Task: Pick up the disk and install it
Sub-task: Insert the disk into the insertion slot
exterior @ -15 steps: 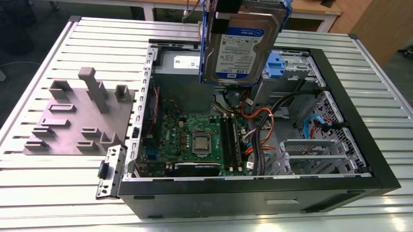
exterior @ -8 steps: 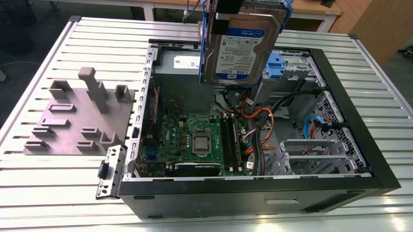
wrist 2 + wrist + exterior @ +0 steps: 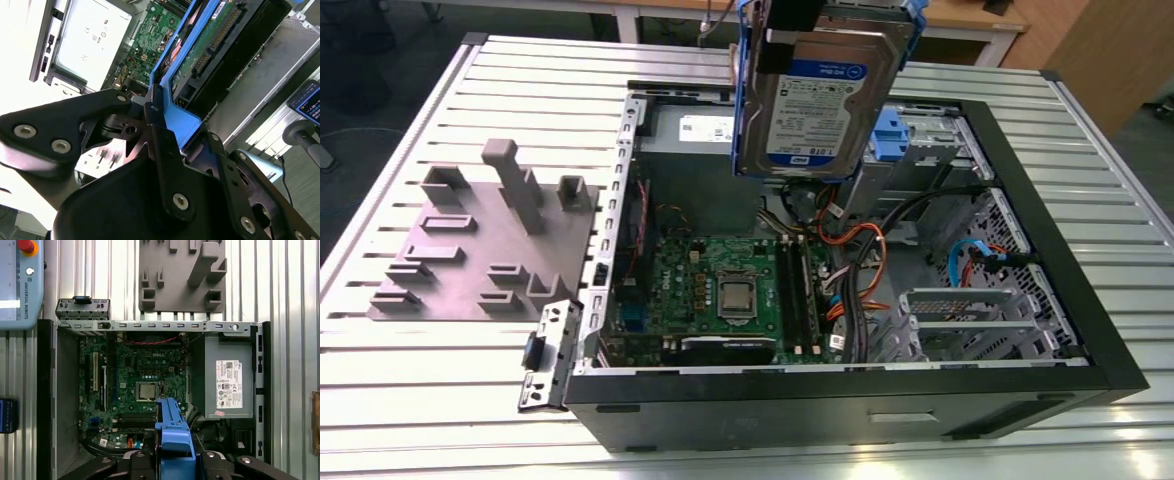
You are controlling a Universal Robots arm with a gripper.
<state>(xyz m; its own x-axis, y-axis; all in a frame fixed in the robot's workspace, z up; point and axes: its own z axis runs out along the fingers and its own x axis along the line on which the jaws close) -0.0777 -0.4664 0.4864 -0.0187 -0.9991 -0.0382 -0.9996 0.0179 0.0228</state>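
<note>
You have the disk [image 3: 817,95] in the gripper [image 3: 154,112]. The jaws are clamped narrow on its blue frame [image 3: 176,122], one finger on each side. In the exterior view the disk hangs upright on its edge, label facing the camera, above the far side of the open case [image 3: 761,405]. It looks clear of everything below it, though from this angle you cannot be sure of the gap.

The case lies on its side on the table [image 3: 427,400] with its cover off. Here is what sits inside it:

- The green board [image 3: 720,270] covers the floor, with the processor [image 3: 738,296] near its middle.
- The grey power supply [image 3: 222,375] fills one far corner. In the first wrist view, the frame's end sits just beside it.
- Orange and black cables [image 3: 854,250] run loose between the board and the bays.
- A bare blue bracket [image 3: 891,135] stands behind the disk, toward the exterior view's right.
- A metal cage [image 3: 967,320] sits in the near corner on that same side.

Outside the case, a grey plate [image 3: 467,250] with upright pegs lies flat on the table at the exterior view's left. A small metal panel [image 3: 547,355] rests against the case's near corner beside it.
</note>
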